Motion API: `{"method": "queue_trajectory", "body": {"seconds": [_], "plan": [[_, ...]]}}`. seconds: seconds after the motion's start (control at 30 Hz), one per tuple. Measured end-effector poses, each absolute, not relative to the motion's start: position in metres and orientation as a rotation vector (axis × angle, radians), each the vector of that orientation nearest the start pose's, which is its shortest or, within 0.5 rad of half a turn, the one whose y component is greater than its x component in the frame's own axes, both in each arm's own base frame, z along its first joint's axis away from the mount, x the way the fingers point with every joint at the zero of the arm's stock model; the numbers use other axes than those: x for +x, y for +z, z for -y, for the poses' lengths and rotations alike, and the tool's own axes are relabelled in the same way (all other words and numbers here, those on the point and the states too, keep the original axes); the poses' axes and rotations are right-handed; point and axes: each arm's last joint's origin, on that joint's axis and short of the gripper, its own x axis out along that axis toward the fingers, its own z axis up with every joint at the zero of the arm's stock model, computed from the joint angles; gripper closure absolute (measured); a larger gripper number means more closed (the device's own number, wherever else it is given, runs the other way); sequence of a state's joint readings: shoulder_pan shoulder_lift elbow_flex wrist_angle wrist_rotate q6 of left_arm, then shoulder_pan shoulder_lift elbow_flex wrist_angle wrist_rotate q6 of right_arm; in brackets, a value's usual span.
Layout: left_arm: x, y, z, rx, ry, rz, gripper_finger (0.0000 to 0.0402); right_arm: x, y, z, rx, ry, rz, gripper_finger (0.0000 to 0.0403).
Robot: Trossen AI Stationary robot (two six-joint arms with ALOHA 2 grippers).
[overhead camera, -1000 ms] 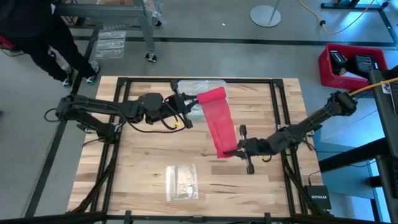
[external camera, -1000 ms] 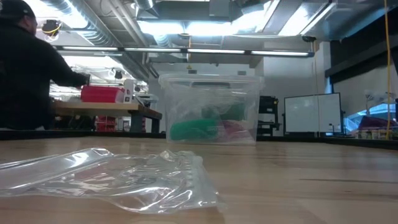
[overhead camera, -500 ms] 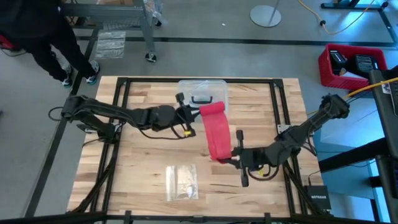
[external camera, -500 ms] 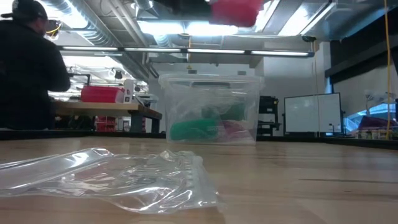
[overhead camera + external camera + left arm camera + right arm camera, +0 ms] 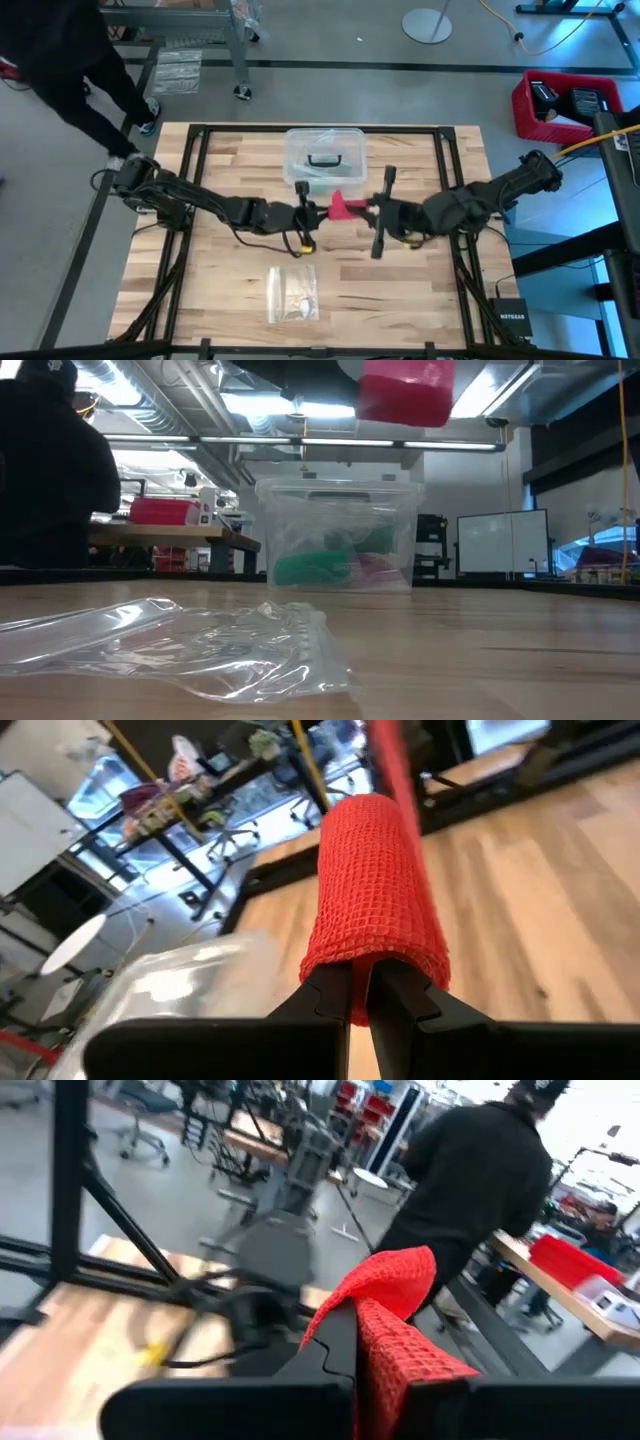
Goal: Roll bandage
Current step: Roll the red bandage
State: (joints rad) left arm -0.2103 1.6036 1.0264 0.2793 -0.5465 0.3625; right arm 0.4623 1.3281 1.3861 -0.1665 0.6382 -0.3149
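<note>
The red bandage (image 5: pixel 345 206) hangs in the air over the table's middle, between my two grippers. My left gripper (image 5: pixel 309 212) comes from the table's left and is shut on one end of it. My right gripper (image 5: pixel 371 208) comes from the right and is shut on the other end. In the left wrist view the bandage (image 5: pixel 375 890) looks like a short mesh tube around the fingertips, with a thin strip leading away. The low view shows its underside (image 5: pixel 405 390) high above the table. My left gripper pinches the bandage's bunched, tube-like end (image 5: pixel 352 982) between its two fingers, coming nearly level from the table's left. The cloth wraps over the fingertips and is lifted clear of the table. My right gripper pinches the other end (image 5: pixel 372 1330) between its two fingers, level, from the table's right. A folded corner (image 5: pixel 395 1275) stands up above the fingers, clear of the table.
A clear plastic box with a black handle (image 5: pixel 322 160) stands just beyond the grippers, toward the far edge; green and red things lie inside it (image 5: pixel 320 568). A small clear plastic bag (image 5: pixel 293 292) lies flat near the front edge. A person in black stands beyond the table's far left corner.
My left gripper has gone down, toward the near edge and the table's middle. My right gripper has risen and gone left toward it, rolling as it went. The bandage, earlier a long strip between them, now runs steeply up from my left gripper to my right, still clear of the table.
</note>
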Motion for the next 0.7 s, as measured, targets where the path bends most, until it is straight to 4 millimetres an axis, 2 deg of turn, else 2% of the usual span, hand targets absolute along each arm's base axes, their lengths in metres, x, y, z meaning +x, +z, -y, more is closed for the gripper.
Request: {"method": "queue_trajectory", "body": {"seconds": [0.17,0.33,0.5,0.7], "plan": [[0.352,0.247,0.082,0.477,0.219,-0.331,0.0391,0.274,0.421,-0.084,-0.388,-0.223,-0.183,0.0398],[0.347,0.251,0.109,0.524,0.146,-0.269,0.0391,0.281,0.412,-0.052,-0.342,-0.263,-0.285,0.0398],[0.341,0.269,0.135,0.573,0.109,-0.185,0.0391,0.285,0.393,-0.021,-0.283,-0.295,-0.367,0.0398],[0.325,0.3,0.154,0.638,0.099,-0.109,0.0391,0.289,0.353,0.003,-0.172,-0.231,-0.417,0.0398]]}}
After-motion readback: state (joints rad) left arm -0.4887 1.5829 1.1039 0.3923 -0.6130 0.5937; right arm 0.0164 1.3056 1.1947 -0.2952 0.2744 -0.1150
